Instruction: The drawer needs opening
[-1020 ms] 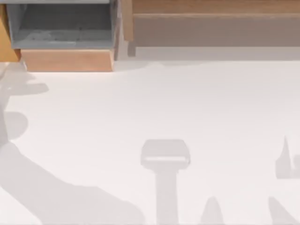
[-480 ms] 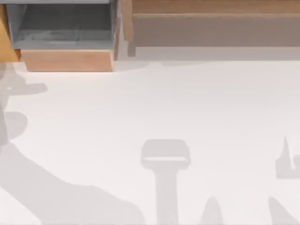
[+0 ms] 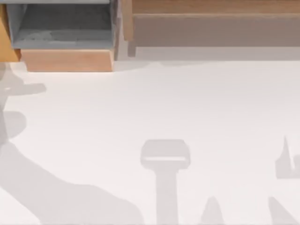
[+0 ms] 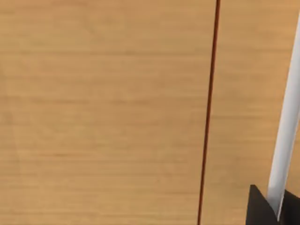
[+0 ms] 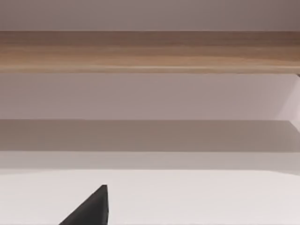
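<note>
Nearest, the top view has the white tabletop (image 3: 187, 103) crossed by arm shadows, the heaviest sweeping up its left side toward the far left corner. The right gripper (image 5: 91, 208) is parked low over the tabletop, facing a long wooden cabinet (image 5: 150, 51) across open surface; I cannot tell how its jaws stand. The left gripper (image 4: 258, 212) is the one at work, pressed close to a wood face (image 4: 103, 112) split by a thin dark seam (image 4: 208, 117), with a pale strip (image 4: 286, 131) running down beside its dark tip; I cannot tell there either whether the jaws are open or closed on anything. At the far edge, the drawer (image 3: 4, 42) is an orange-brown sliver at the top view's left border, just beside an open grey compartment with a light-tan base board below it. I judge the step to be the approach or first grip, the pull not yet made; next comes a firm hold and a straight draw outward. The top view gives the layout of the drawer and the compartment; the left wrist view supplies the close contact surface.
</note>
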`<state>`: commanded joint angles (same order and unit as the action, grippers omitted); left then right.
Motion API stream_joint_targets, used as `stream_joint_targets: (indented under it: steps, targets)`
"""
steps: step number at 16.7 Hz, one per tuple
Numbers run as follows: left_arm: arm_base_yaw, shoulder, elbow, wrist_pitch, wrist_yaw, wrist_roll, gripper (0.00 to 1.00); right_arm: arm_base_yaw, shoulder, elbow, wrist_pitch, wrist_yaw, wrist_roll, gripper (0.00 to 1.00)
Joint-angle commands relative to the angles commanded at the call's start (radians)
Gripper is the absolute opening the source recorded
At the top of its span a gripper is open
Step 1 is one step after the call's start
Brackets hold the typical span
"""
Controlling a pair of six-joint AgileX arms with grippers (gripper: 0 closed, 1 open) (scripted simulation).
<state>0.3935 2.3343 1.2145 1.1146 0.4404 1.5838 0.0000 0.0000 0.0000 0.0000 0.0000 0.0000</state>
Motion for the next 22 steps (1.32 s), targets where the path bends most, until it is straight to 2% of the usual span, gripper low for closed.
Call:
stream_joint_targets:
  steps: [4, 10, 17, 22]
  targets:
    - [0.02, -0.019, -0.042, 0.021, 0.015, -0.006, 0.0, 0.0, 0.0, 0.0, 0.0, 0.0, 0.0, 1.0]
    - [0.061, -0.103, -0.26, 0.123, 0.061, -0.002, 0.0, 0.0, 0.0, 0.0, 0.0, 0.0, 0.0, 1.0]
    - [0.074, -0.119, -0.293, 0.145, 0.075, -0.003, 0.0, 0.0, 0.0, 0.0, 0.0, 0.0, 0.0, 1.0]
    - [0.132, -0.188, -0.452, 0.23, 0.134, 0.0, 0.0, 0.0, 0.0, 0.0, 0.0, 0.0, 0.0, 1.0]
